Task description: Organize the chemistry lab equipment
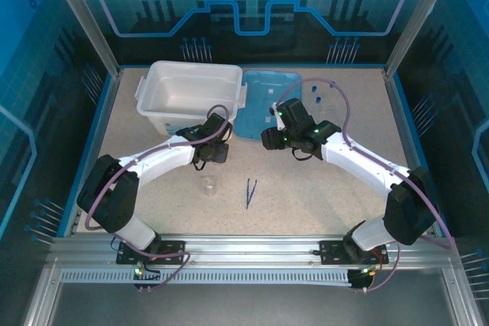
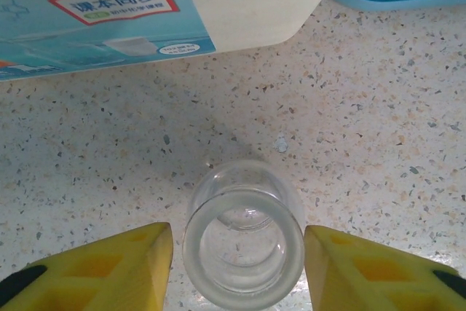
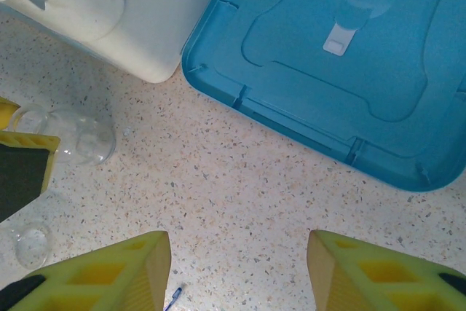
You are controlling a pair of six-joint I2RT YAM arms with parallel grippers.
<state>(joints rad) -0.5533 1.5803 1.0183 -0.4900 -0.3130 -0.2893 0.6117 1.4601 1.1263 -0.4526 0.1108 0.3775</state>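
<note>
A clear glass flask (image 2: 242, 249) sits between the yellow fingers of my left gripper (image 2: 239, 245), mouth toward the camera. The jaws stand open with a small gap on each side of the glass. From the right wrist the flask (image 3: 84, 136) appears to lie on its side by the tub's corner. My right gripper (image 3: 239, 253) is open over bare table next to the lid. A small clear beaker (image 1: 210, 185) stands near the middle, with dark-blue tweezers (image 1: 250, 191) to its right. Blue-capped tubes (image 1: 325, 97) lie at the back right.
The big white tub (image 1: 191, 93) stands at the back left, its corner (image 2: 247, 5) just beyond the flask. The flat light-blue lid (image 1: 263, 101) lies to its right. Both grippers (image 1: 210, 146) (image 1: 279, 139) hover close together in front of them.
</note>
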